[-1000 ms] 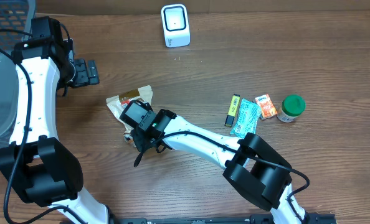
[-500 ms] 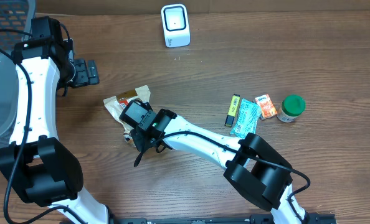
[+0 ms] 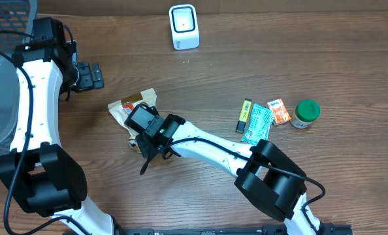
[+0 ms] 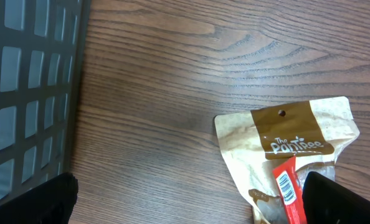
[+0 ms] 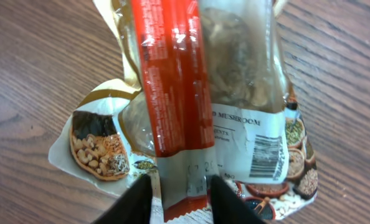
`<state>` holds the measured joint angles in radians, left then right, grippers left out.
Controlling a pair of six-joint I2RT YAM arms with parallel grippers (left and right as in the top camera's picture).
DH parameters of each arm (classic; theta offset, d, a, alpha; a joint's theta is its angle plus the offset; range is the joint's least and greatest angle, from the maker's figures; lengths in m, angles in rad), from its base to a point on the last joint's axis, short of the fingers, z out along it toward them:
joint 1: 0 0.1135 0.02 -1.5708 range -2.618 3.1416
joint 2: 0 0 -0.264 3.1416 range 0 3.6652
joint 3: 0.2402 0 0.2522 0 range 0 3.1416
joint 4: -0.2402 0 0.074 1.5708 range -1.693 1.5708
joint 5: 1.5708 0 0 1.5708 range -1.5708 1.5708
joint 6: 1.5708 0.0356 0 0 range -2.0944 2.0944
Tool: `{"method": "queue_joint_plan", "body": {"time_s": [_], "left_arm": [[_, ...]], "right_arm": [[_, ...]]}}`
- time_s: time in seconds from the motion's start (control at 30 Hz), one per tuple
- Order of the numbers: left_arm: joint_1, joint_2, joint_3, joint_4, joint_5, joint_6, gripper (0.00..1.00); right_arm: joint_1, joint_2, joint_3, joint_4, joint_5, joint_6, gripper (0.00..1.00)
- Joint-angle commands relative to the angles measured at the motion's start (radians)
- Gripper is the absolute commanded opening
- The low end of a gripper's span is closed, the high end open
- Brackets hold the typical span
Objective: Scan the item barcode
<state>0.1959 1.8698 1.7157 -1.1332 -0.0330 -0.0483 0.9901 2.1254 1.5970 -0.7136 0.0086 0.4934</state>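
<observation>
Bright, even light from above; soft shadows, sharp focus, faint sheen on the pouch.

Brown wood-grain table: matt. Tan paper snack pouch: matt (clear window glossy, crinkled). Red plastic wrapper: glossy. Grey lattice basket: smooth plastic.

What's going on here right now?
The right arm's fingers straddle the end of a red packet lying on a mushroom snack pouch; whether they grip it is unclear. The left arm's fingers hang open near the grey basket, holding nothing. The white scanner stands well away, so nothing is being scanned yet.
</observation>
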Motion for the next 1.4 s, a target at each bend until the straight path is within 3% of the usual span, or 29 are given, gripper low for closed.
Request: {"method": "queue_joint_plan", "body": {"time_s": [0.0, 0.1, 0.6, 0.9, 1.03, 1.2, 1.37], "left_arm": [[-0.007, -0.019, 0.021, 0.001, 0.007, 0.015, 1.00], [-0.007, -0.019, 0.021, 0.001, 0.008, 0.015, 1.00], [-0.007, -0.019, 0.021, 0.001, 0.008, 0.015, 1.00], [-0.007, -0.019, 0.021, 0.001, 0.008, 0.015, 1.00], [-0.007, -0.019, 0.021, 0.001, 0.007, 0.015, 1.00], [-0.007, -0.019, 0.021, 0.001, 0.007, 0.015, 1.00], [-0.007, -0.019, 0.021, 0.001, 0.008, 0.015, 1.00]], "right_arm": [[0.003, -0.043, 0.026, 0.025, 0.017, -0.039, 0.39], [0.003, -0.043, 0.026, 0.055, 0.024, -0.108, 0.40], [-0.048, -0.071, 0.029, 0.045, -0.048, -0.101, 0.45], [-0.089, -0.071, 0.028, 0.027, -0.267, -0.092, 0.45], [-0.072, -0.070, 0.026, 0.027, -0.237, -0.075, 0.45], [-0.059, -0.043, 0.026, 0.037, -0.047, -0.076, 0.49], [-0.061, -0.031, 0.026, 0.046, -0.022, -0.076, 0.49]]}}
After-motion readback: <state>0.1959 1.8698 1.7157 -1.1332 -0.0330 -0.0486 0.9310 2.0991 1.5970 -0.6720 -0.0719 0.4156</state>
